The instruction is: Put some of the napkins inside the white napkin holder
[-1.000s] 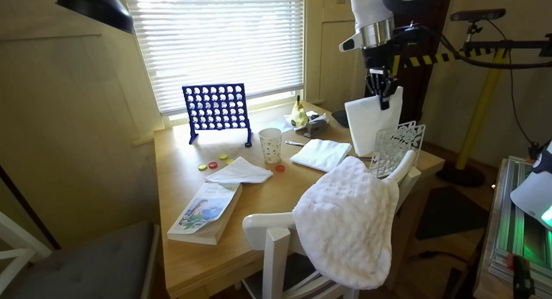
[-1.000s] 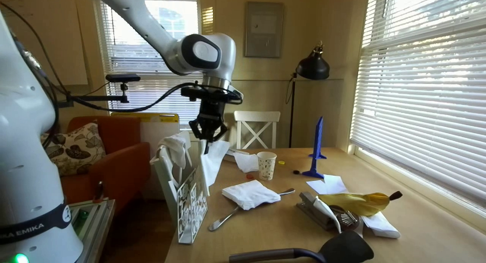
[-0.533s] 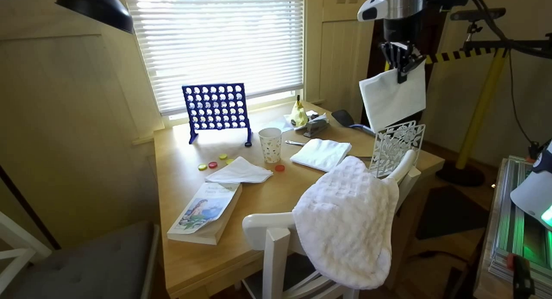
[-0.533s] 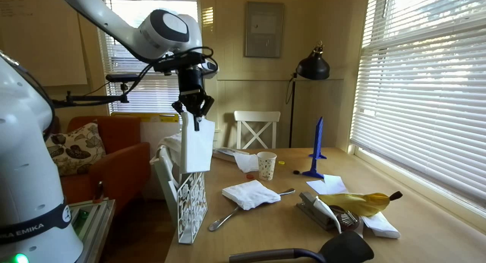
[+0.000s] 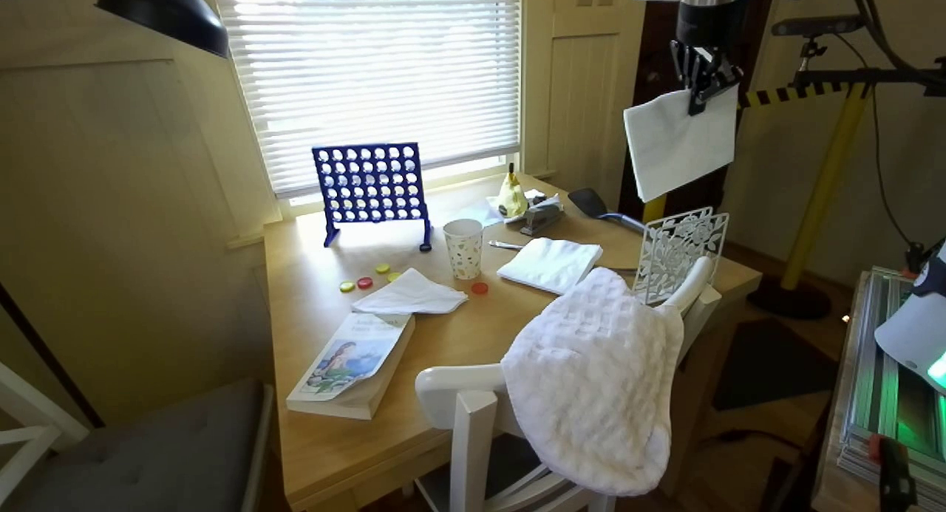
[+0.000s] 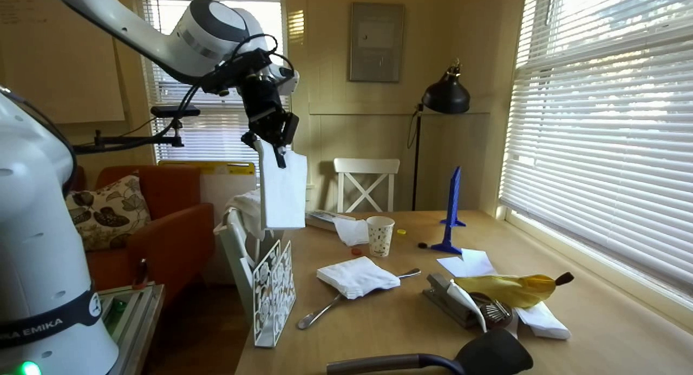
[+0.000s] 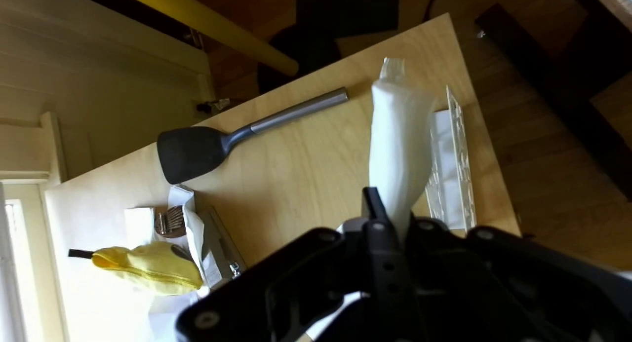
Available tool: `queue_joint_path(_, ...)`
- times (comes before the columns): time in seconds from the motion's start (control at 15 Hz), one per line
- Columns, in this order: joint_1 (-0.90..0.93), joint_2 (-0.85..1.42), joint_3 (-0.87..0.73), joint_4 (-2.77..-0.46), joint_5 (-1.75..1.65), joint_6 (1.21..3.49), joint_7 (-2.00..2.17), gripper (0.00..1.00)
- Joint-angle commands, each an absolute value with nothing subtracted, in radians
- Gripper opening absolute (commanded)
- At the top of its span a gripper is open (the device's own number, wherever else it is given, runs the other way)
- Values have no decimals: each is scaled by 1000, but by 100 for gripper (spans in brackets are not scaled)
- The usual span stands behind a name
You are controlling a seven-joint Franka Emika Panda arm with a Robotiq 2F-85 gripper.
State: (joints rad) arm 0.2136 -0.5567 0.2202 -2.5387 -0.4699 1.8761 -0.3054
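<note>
Clamping a folded sheaf of white paper napkins (image 5: 681,146) by the upper edge in the Robotiq gripper (image 5: 696,107), pinched narrow around the paper. Dangling it near the white lattice napkin holder (image 5: 676,257), higher than the top rim and apart from it in both exterior views. In the wrist view, see down between 2 pierced side panels (image 7: 463,159) of the holder, just beside the sheaf. Find this holder upright close to the edge of the wooden table (image 5: 465,342). Near it, see a low napkin stack (image 5: 553,264) lying flat across metal cutlery (image 6: 319,312). Farther off, see 1 triangular napkin (image 5: 410,294) at the end of a paperback (image 5: 351,360), then a speckled paper cup (image 5: 463,253) near 3 yellow and 2 red discs (image 5: 365,282), and a blue Connect 4 board (image 6: 453,204). Note also a stapler (image 5: 542,218) beside a yellow zipped pouch (image 7: 153,270), near a black spatula (image 7: 207,147). Draped over a white chair (image 5: 473,431), note a waffle-weave towel (image 5: 599,394).
</note>
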Motion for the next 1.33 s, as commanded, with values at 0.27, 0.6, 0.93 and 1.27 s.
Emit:
queue_joint_path(0.27,264,-592,203,-2605,-450,1897,-248,1)
queue_joint_path(0.6,280,-581,188,-2616,-411,1916,-253,1)
queue_joint_path(0.93,287,-576,181,-2619,-376,1927,-258,1)
queue_joint_path(1.27,293,-578,185,-2622,-354,1926,-257,1)
